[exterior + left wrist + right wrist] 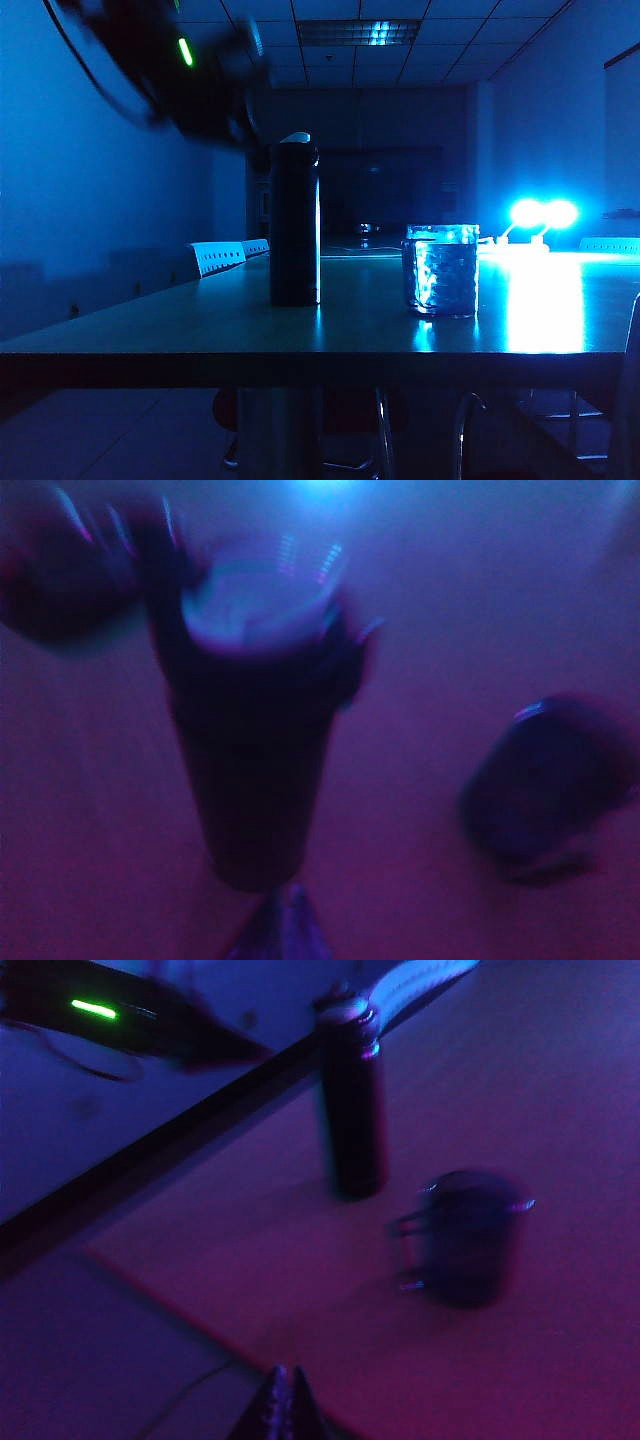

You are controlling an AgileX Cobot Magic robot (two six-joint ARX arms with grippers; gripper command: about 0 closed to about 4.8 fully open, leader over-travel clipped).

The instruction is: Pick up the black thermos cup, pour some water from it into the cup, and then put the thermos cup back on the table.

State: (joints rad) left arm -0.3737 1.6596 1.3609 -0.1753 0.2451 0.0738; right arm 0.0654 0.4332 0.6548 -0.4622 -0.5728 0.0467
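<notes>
The black thermos cup (pixel 294 225) stands upright on the table (pixel 200 320), its pale lid on top. To its right stands the cup (pixel 441 270), a clear textured glass. My left arm (pixel 190 80) is a dark blur above and left of the thermos, touching nothing. In the left wrist view my left gripper (pixel 283 920) is shut and empty, looking down on the thermos cup (pixel 255 740) and the cup (pixel 545 790). My right gripper (pixel 285 1395) is shut and empty, well short of the thermos cup (pixel 352 1100) and the cup (pixel 465 1235).
The room is dark. Two bright lamps (pixel 543 213) glare at the table's far right. Chair backs (pixel 217 257) line the table's left side. The table's front edge (pixel 300 355) runs close to the camera. The left arm's green light (pixel 95 1008) shows in the right wrist view.
</notes>
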